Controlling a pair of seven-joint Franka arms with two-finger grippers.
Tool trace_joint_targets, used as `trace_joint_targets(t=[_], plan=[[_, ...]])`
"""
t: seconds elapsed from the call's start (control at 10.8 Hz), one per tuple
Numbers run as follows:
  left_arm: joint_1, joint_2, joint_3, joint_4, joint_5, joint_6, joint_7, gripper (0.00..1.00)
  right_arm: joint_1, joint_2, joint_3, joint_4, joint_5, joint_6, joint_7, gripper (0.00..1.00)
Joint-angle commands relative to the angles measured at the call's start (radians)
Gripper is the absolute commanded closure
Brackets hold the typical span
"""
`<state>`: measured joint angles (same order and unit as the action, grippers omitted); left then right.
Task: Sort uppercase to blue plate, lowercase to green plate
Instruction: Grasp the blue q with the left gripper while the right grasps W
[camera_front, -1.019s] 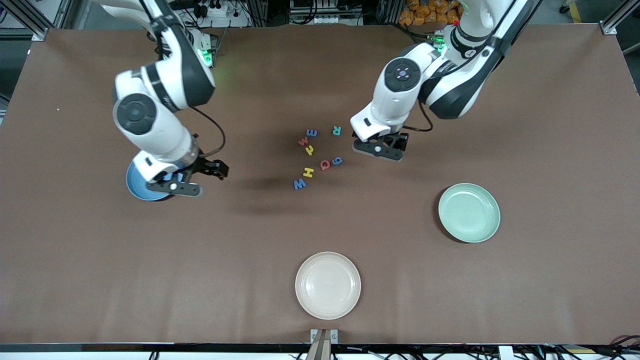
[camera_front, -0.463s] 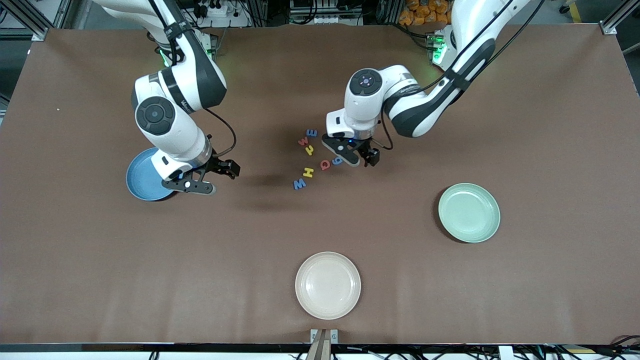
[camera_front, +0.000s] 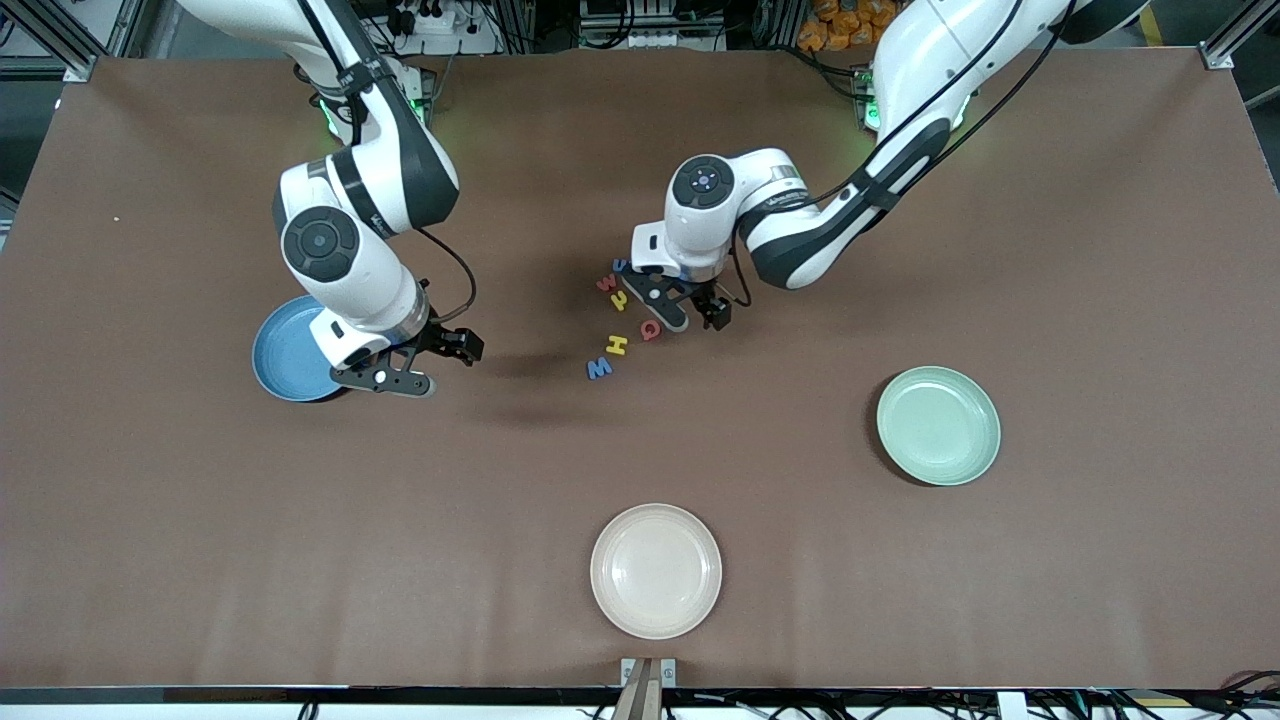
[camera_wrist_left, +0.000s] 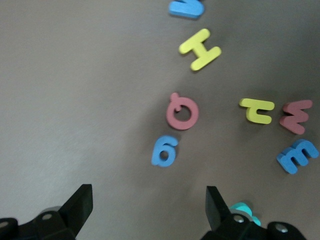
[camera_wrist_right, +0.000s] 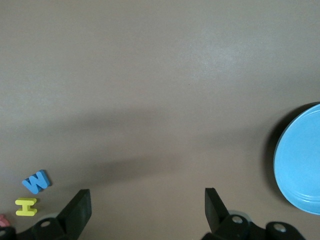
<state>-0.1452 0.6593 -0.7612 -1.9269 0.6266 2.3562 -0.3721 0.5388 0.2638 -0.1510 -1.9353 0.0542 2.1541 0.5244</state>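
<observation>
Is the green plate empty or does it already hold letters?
Empty: the green plate shows only its bare surface; the visible letters lie on the table.

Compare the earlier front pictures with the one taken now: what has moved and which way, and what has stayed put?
The left gripper has swung from beside the teal R to over the letter cluster, above the blue g, fingers open, holding nothing. The right gripper has drifted off the blue plate toward the letters, open and empty. The letters, the green plate and the cream plate have not moved.

Matt foam letters (camera_wrist_left: 200, 49) lie on a matt brown table (camera_front: 900, 580); smooth plastic plates (camera_front: 938, 425).
</observation>
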Motion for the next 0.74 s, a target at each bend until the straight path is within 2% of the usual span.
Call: trace_joint_targets(t=[0.0,0.28,0.37,0.46,0.65], plan=[[-0.036,0.060,0.034,0.031,0.061,0.053,0.006,0.11,-0.011,-0.005,0.001,-0.010,-0.001,0.012,0.014,0.00],[-0.076,0.095,0.077,0.057,0.071,0.086,0.016,0.18,0.029,0.026,0.004,-0.020,0.004,0.061,0.023,0.00],[-0.080,0.101,0.079,0.059,0.073,0.086,0.018,0.24,0.026,0.032,0.004,-0.019,0.009,0.069,0.023,0.00],[-0.085,0.103,0.086,0.057,0.073,0.084,0.034,0.36,0.035,0.043,0.005,-0.024,0.010,0.091,0.023,0.00],[-0.086,0.105,0.098,0.057,0.079,0.084,0.076,0.37,0.059,0.074,0.005,-0.027,0.012,0.136,0.022,0.00]])
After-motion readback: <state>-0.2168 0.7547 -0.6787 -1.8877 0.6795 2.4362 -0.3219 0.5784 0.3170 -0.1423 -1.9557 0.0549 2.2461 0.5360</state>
